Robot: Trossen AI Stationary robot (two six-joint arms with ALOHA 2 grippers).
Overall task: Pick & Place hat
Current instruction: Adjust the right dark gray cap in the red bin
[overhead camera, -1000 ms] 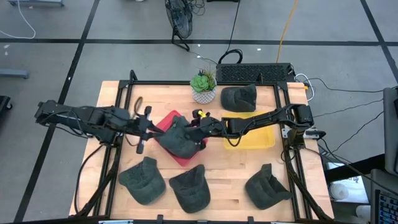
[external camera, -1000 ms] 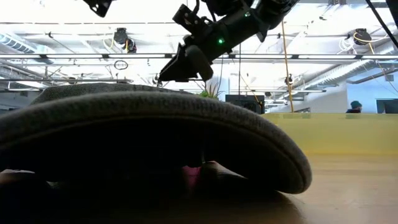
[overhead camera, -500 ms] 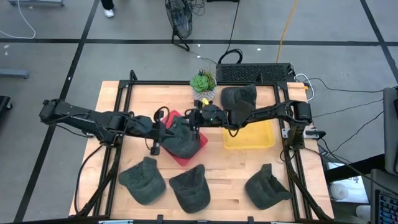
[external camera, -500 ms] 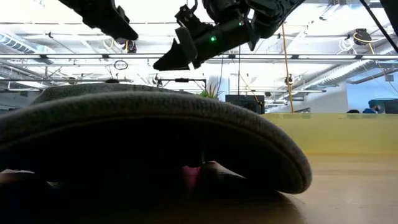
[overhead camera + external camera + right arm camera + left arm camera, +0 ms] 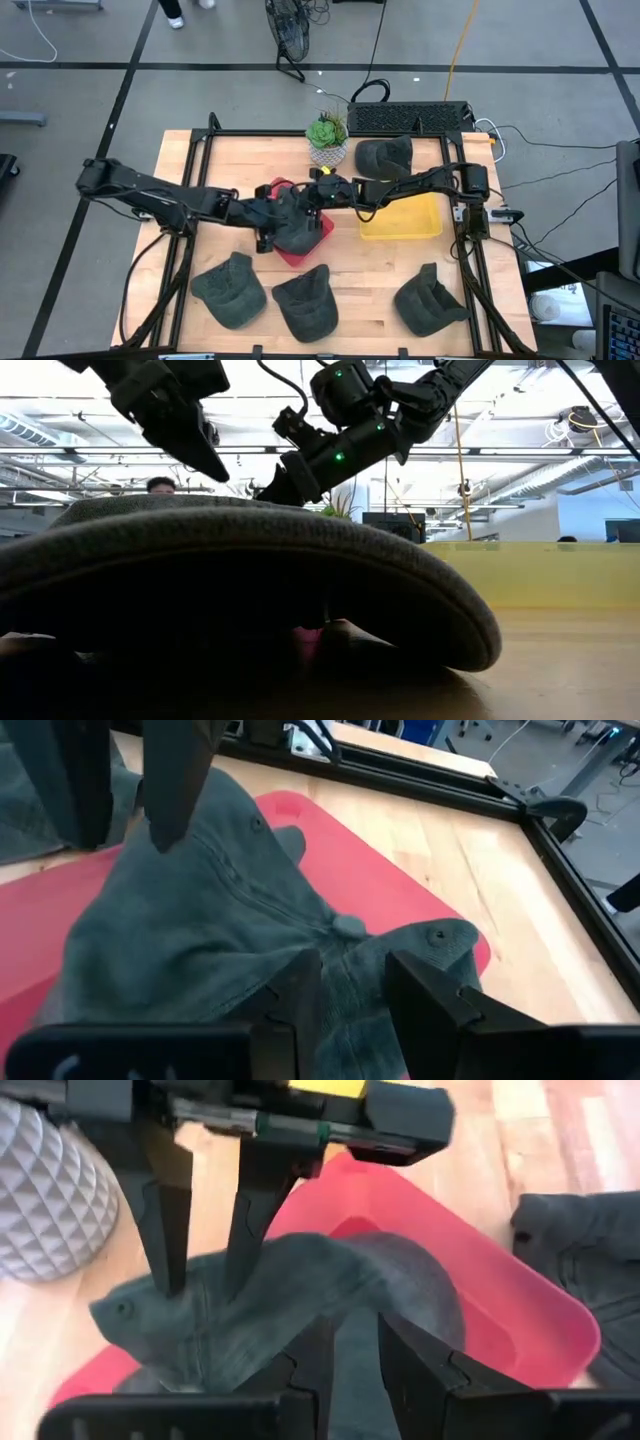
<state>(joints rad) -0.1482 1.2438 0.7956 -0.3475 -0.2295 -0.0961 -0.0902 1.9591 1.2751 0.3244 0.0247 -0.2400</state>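
Observation:
A dark grey hat point(image 5: 295, 228) lies in the red tray point(image 5: 322, 233) at the table's middle, its lower part on the tray floor. My right gripper point(image 5: 315, 195) reaches in from the right and is part open at the hat's crown point(image 5: 200, 920). My left gripper point(image 5: 270, 218) comes in from the left, slanting down at the hat's other side. It is open, with a ridge of the hat's cloth point(image 5: 352, 1335) between its fingers point(image 5: 405, 1365). In the low view both grippers point(image 5: 205, 460) point(image 5: 275, 488) hang above a near hat that hides the tray. My right gripper holds its two fingers apart at a raised fold of the crown beside the top button point(image 5: 348, 926). The fingers point(image 5: 165, 1250) slant down from the table's right side. The crown is raised at the fold while the hat's lower part stays in the tray. My left gripper has hat cloth between its fingers; I cannot tell whether they touch it.
A yellow tray point(image 5: 405, 222) lies right of the red one. One more hat point(image 5: 385, 155) and a potted plant point(image 5: 327, 138) stand at the far edge. Three hats point(image 5: 230, 290) point(image 5: 305, 300) point(image 5: 430, 300) lie along the near edge. Black frame rails point(image 5: 190, 200) border the table.
My left gripper has travelled toward the table's right edge and down, tipping its fingers lower, until it reached the hat's left side. My right gripper has sunk a little and rolled over the crown. The hat has stayed in the red tray.

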